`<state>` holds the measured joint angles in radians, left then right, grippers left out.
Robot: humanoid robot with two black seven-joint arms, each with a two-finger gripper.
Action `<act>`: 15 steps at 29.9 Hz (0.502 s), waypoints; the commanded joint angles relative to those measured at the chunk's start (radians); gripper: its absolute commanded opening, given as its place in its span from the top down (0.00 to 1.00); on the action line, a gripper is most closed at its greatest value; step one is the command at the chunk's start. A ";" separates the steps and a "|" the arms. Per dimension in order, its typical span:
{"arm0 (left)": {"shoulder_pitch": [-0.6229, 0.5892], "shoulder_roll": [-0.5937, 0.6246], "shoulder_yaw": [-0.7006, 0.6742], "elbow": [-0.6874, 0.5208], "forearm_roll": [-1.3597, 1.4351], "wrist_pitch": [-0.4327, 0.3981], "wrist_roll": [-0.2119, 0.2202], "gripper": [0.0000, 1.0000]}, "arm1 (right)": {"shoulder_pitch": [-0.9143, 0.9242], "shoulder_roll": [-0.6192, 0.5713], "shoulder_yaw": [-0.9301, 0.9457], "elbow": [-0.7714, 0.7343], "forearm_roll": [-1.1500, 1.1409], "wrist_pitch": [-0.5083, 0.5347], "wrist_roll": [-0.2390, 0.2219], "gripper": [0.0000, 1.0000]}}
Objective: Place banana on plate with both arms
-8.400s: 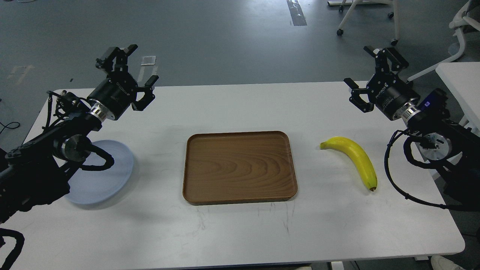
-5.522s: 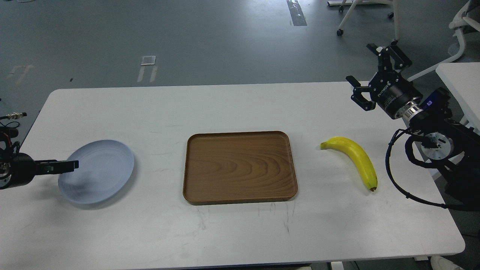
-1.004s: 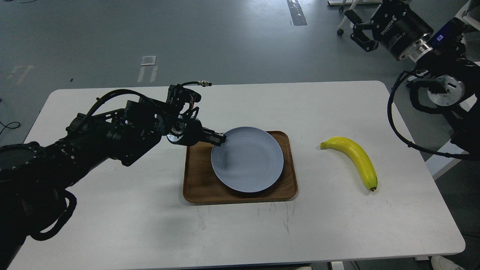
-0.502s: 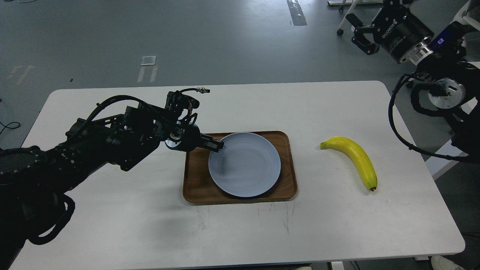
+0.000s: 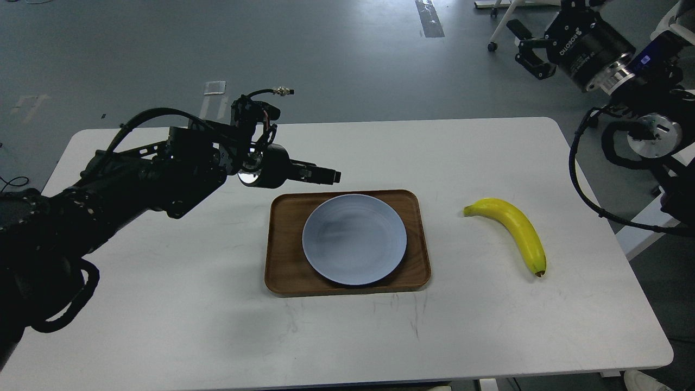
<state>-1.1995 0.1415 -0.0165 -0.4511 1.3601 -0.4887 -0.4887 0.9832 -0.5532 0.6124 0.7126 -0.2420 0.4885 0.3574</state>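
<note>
The plate (image 5: 354,239) lies flat inside the tray (image 5: 282,271) at the middle of the table (image 5: 163,304), with nothing on it; the banana (image 5: 515,231) lies on the bare table right of the tray, well apart from the plate, stem toward the tray and dark tip toward the near edge; so the plate looks set, and the step in hand is judged to be the left arm's withdrawal from it.

The left gripper (image 5: 326,175) hovers above the table just beyond the tray's far left corner, clear of the plate and holding nothing; it is seen side-on as one dark bar, so I cannot tell whether its jaws are spread or pressed together.

The right gripper (image 5: 535,46) hangs high beyond the table's far right corner, well apart from the banana; its jaws stand spread wide and hold nothing.

The next move likely calls for both arms to draw back, before the right arm comes down over the banana's middle, jaws across its width; the fruit is smooth and curved, so an off-centre pinch may let it roll or swing.
</note>
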 commanded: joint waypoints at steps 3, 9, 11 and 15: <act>-0.092 0.088 -0.003 -0.003 -0.408 0.000 0.000 0.03 | -0.003 -0.073 0.000 0.033 0.000 0.000 0.000 0.00; -0.098 0.190 -0.011 -0.043 -0.801 0.000 0.000 0.03 | -0.017 -0.106 0.000 0.073 0.000 0.000 0.002 0.00; -0.097 0.220 -0.017 -0.055 -0.878 0.000 0.000 0.03 | -0.018 -0.116 -0.002 0.074 0.000 0.000 0.000 0.00; -0.086 0.256 -0.091 -0.066 -0.960 0.000 0.000 0.03 | -0.018 -0.125 -0.002 0.077 0.001 0.000 0.000 0.00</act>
<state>-1.2954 0.3766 -0.0577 -0.5109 0.4519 -0.4886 -0.4886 0.9652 -0.6735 0.6107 0.7869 -0.2420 0.4890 0.3575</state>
